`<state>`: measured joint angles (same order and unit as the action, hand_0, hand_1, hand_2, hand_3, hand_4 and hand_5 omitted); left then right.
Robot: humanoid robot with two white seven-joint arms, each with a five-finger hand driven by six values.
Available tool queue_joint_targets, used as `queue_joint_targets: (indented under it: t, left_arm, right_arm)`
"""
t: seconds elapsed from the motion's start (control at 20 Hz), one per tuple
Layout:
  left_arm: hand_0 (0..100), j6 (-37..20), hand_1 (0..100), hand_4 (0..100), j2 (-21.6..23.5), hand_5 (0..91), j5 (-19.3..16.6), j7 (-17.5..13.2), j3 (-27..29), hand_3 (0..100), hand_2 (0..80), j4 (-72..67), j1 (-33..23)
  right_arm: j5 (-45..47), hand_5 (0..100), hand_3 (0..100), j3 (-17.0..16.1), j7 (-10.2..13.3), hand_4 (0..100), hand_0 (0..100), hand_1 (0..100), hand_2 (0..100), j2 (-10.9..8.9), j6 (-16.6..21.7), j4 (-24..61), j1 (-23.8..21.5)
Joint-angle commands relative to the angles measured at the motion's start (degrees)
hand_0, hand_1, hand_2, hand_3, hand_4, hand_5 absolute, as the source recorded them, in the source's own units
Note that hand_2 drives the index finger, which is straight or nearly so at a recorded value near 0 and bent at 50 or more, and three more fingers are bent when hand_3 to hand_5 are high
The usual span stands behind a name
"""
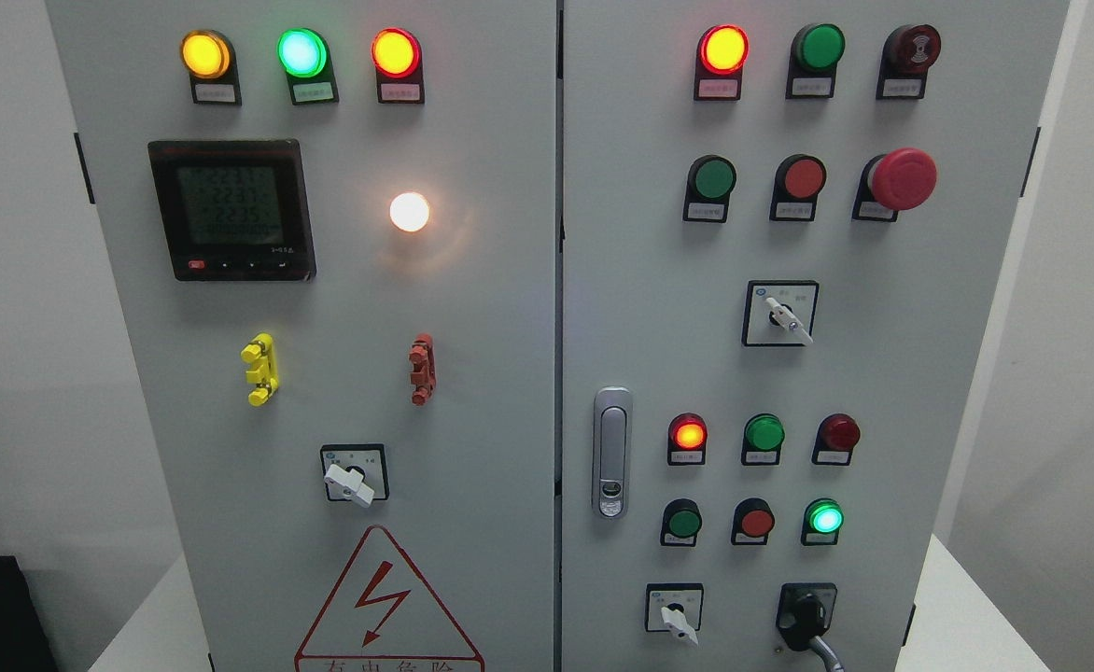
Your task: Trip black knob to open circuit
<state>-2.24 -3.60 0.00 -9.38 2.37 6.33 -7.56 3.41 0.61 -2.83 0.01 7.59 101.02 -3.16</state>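
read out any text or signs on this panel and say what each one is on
Meter: digit rows, roughly "2237", "2237", "2235"; blurred.
Warning triangle: lightning bolt; Chinese characters below are cut off.
Tags under lamps and buttons: too small to read.
Switch plates: too small to read.

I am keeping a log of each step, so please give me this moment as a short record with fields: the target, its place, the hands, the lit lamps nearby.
target: black knob
place: bottom right of the right door, right of a white selector switch
knob handle: points down and to the left
hands: none in view
lamps above the knob: green lamp lit, red lamp unlit
task state: knob not yet touched
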Motion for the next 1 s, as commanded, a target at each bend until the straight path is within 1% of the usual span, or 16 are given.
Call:
queue_joint_targets:
  t: [0.0, 0.95]
  left_arm:
    - [12, 0.0, 39, 0, 0.0, 0.0, -1.3, 0.0, 0.0, 0, 0.0, 0.0, 0.0]
    - [12, 0.0, 39, 0, 0.0, 0.0, -1.3, 0.0, 0.0, 0, 0.0, 0.0, 0.0]
  right_arm:
    - [0.0, 100, 100, 0.6, 0.2, 100, 0, 0, 0, 0.87, -0.2, -0.3, -0.3]
    - [0.0, 100, 100, -0.1, 0.3, 100, 0, 0, 0, 0.26, 0.2, -0.5, -0.4]
